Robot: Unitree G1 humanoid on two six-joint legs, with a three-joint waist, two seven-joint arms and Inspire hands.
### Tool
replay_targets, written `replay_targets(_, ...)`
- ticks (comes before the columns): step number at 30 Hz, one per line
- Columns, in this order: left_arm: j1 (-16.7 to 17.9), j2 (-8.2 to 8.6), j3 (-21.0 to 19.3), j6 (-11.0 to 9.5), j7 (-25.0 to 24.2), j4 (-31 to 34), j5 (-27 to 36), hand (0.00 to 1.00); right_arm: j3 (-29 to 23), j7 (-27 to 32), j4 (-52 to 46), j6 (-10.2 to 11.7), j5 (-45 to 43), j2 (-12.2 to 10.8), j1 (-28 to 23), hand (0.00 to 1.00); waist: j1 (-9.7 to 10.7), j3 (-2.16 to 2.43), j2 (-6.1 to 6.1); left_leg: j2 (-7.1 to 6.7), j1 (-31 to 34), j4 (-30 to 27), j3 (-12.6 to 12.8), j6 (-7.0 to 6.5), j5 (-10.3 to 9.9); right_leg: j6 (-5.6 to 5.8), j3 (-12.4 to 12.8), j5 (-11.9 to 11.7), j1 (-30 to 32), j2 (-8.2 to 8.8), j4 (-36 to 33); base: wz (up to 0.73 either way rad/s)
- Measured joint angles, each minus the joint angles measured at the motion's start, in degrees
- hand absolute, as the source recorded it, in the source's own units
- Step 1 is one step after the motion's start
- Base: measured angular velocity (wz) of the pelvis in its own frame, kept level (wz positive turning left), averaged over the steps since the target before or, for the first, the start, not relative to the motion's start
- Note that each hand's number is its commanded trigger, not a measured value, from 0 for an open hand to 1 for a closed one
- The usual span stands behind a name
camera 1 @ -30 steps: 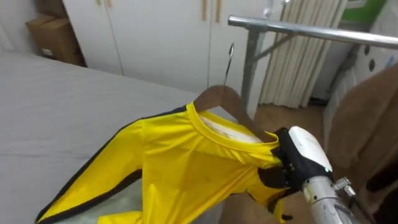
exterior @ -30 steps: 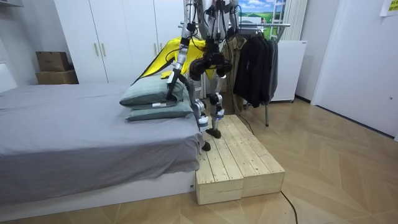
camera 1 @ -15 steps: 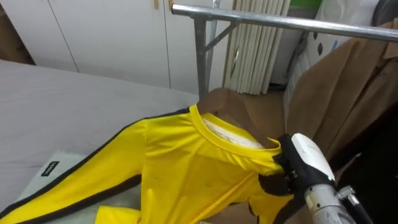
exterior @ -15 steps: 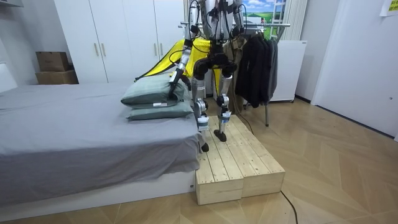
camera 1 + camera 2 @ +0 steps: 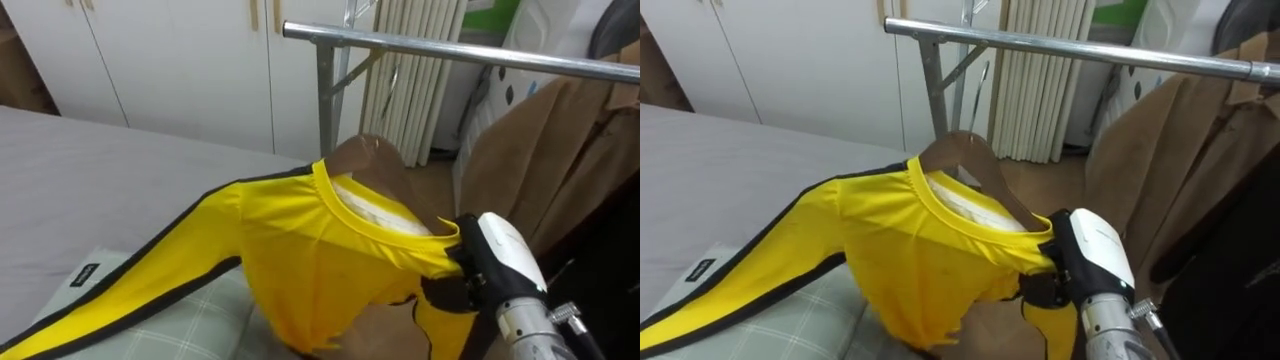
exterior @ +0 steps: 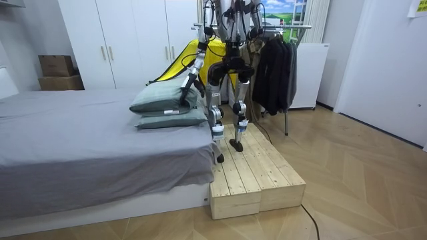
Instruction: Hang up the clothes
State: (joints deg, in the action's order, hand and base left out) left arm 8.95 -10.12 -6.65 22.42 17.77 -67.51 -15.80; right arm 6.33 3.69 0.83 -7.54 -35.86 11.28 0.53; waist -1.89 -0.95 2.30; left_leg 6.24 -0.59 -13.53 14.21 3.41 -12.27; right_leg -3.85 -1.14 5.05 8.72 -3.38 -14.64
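A yellow shirt (image 5: 300,250) with black trim hangs on a brown wooden hanger (image 5: 372,160), whose thin metal hook (image 5: 980,90) points up, below the metal rail (image 5: 450,55) and apart from it. My right hand (image 5: 470,280) is shut on the shirt's shoulder at the hanger's right end. One long sleeve trails down to my left over a green checked pillow (image 5: 190,320). In the room view I stand on a wooden platform (image 6: 253,173) between bed and rack, the shirt (image 6: 190,57) held high, my left hand (image 6: 181,97) low by the pillows.
A brown coat (image 5: 520,150) and dark clothes (image 5: 610,250) hang on the rail's right part. The grey bed (image 5: 100,170) lies to my left, with white wardrobe doors (image 5: 170,60) behind it. The rail's left stretch is bare.
The view swung right from the bed toward the rail as I stepped on the platform. The shirt on its hanger came with my right hand and sits slightly further right.
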Motion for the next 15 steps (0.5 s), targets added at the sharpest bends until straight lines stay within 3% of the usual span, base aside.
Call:
replay_targets(5, 0.78, 0.05, -0.02, 0.00, 0.34, 0.00, 0.01, 0.00, -0.14, 0.00, -0.18, 0.00, -1.12, 0.04, -0.33, 1.00, -0.26, 0.22, -0.14, 0.13, -0.51, 0.45, 1.30, 0.15, 0.10, -0.14, 1.15, -0.17, 0.02, -0.49, -0.11, -0.13)
replay_targets(15, 1.88, 0.11, -0.13, -0.03, 0.32, 0.11, 0.01, 0.00, -3.55, -0.18, -1.34, -0.05, -1.83, 0.59, 0.11, 1.00, -0.03, 0.48, 0.07, -0.05, -1.16, 0.88, 1.31, 0.14, 0.10, -0.06, 2.00, -0.29, -0.41, -0.64, -0.03, -0.03)
